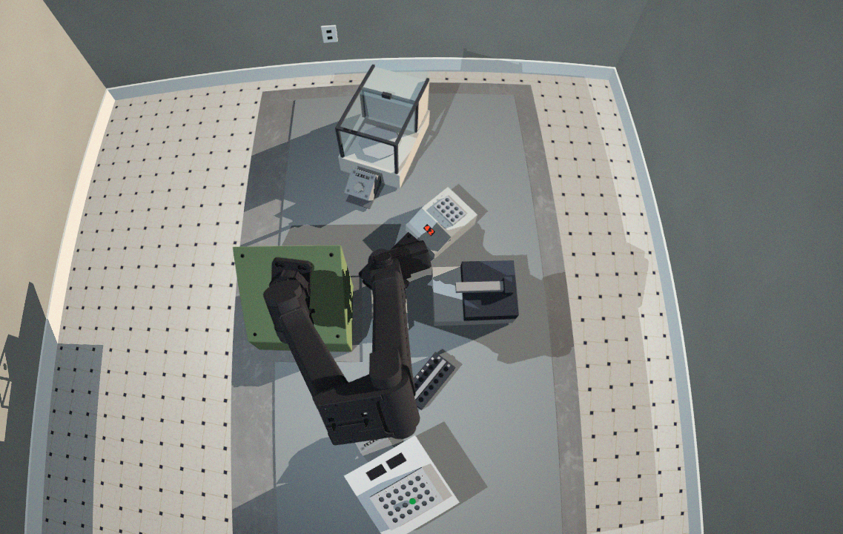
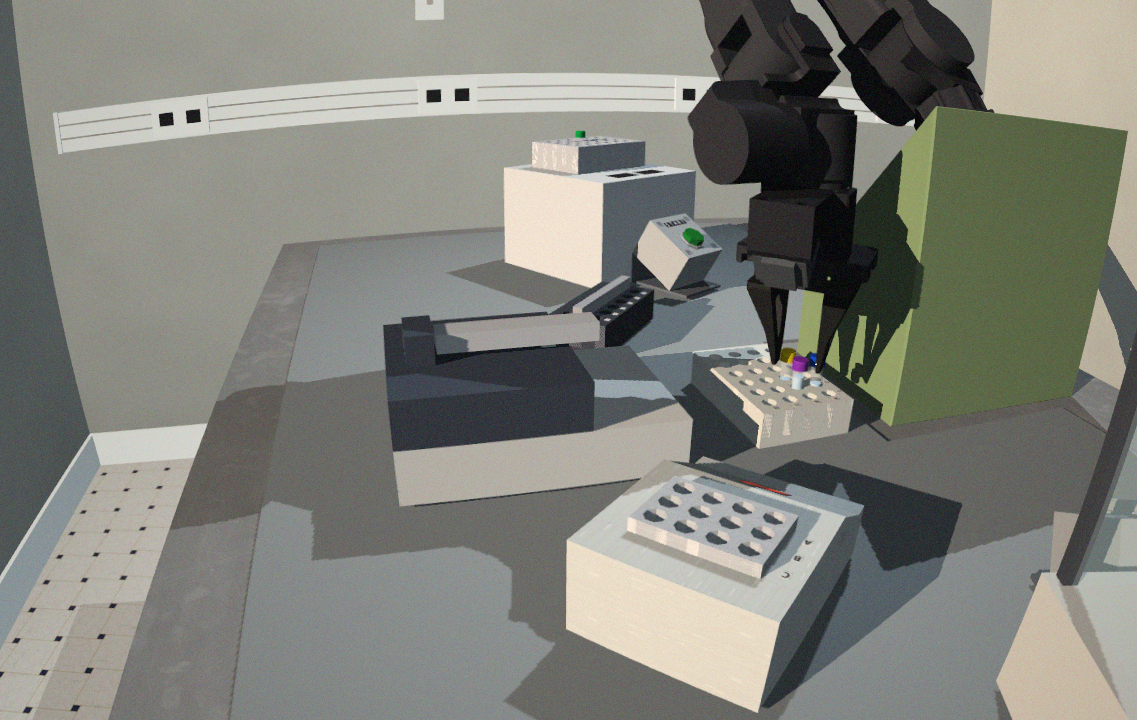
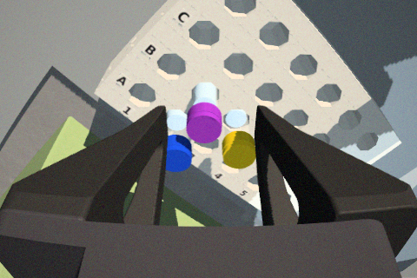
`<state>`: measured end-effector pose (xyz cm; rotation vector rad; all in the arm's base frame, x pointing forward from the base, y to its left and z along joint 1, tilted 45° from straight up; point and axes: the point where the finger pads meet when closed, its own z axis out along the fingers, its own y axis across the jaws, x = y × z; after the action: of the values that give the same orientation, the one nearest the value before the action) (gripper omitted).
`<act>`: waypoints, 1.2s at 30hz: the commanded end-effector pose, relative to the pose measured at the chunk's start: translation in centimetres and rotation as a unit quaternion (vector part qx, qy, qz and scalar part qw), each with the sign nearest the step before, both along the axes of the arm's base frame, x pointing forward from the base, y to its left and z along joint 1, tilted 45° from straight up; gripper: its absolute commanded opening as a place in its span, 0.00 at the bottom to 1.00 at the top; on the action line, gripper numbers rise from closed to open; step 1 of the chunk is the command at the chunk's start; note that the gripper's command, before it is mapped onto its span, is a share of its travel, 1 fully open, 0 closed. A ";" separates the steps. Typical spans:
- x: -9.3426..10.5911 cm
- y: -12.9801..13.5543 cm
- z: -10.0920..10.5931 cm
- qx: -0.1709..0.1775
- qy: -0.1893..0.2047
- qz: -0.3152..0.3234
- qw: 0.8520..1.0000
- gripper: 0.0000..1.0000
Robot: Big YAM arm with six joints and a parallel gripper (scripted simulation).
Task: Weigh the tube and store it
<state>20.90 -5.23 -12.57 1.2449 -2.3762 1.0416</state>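
Tube A [image 2: 799,363] [image 3: 204,126] stands upright in rack RK [image 2: 800,432] [image 3: 130,58], its violet cap above the rack's top. My gripper [image 2: 798,368] [image 3: 211,119] is partly open, fingers above the rack on either side of the violet cap, holding nothing. A blue-capped tube [image 3: 179,154] and a yellow-capped tube [image 3: 239,149] stand close by the left and right fingers. Two pale round tops flank tube A. Balance BAL [image 1: 404,173] has its top pane [image 1: 401,81] slid back, open; its pan shows no tube. The dry block DB [image 1: 464,222] [image 2: 661,591] has empty bores. The arm hides the rack in the top view.
Spectrophotometer SP [image 1: 490,308] [image 2: 482,474] stands between the dry block and magnet block MG [image 1: 425,393] [image 2: 635,317]. Mixer MX [image 1: 361,488] [image 2: 554,223] stands at the far end. The tall green pedestal [image 1: 248,268] [image 2: 1002,268] is close behind the rack.
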 end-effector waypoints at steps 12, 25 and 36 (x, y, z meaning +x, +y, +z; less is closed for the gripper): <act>-0.2 -0.8 -0.6 -0.003 0.006 0.002 1.000 0.36; 0.3 -0.3 -0.4 0.000 -0.001 0.006 1.000 0.36; 0.3 -0.3 -0.4 0.000 -0.001 0.006 1.000 0.36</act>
<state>21.02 -5.54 -12.96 1.2474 -2.3795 1.0414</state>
